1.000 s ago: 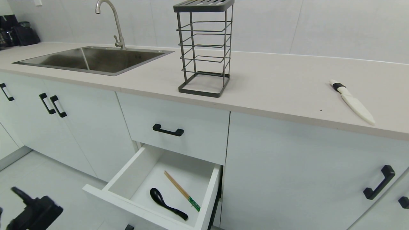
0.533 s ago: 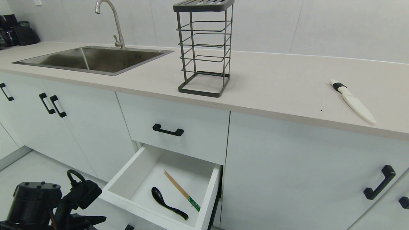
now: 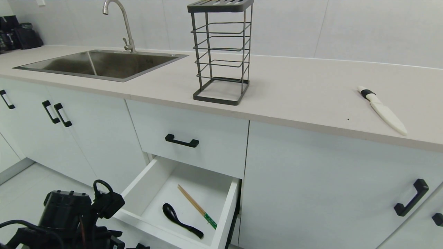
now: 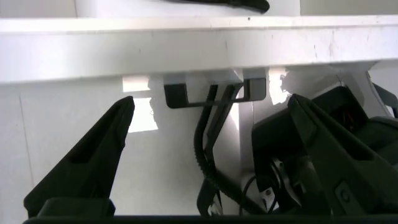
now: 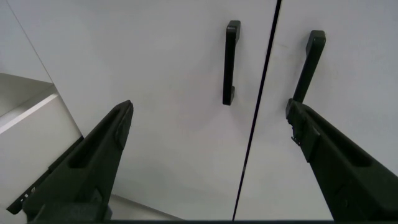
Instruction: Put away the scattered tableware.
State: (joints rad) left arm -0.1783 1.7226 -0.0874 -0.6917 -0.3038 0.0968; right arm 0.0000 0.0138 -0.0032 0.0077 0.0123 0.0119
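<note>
Your left arm has come up from the bottom left corner of the head view over the last second and now sits against the front left corner of the open drawer.

The left gripper has its 2 fingers spread wide and holds nothing. The drawer's black handle sits between the fingertips, apart from both. From the head view you can hardly see those fingers, because the frame's bottom edge mostly cuts them off.

The right gripper is also spread wide and holds nothing. It faces 2 white cabinet doors with 2 upright black handles, and touches neither.

Inside the drawer, the black spoon lies near the front and the pair of chopsticks lies just beside it at a slant. In the left wrist view, the frame's edge cuts off the spoon. The drawer's front panel is cut off at the bottom of the head view.

The white knife lies flat on the countertop, far to the right and well apart from the drawer.
</note>
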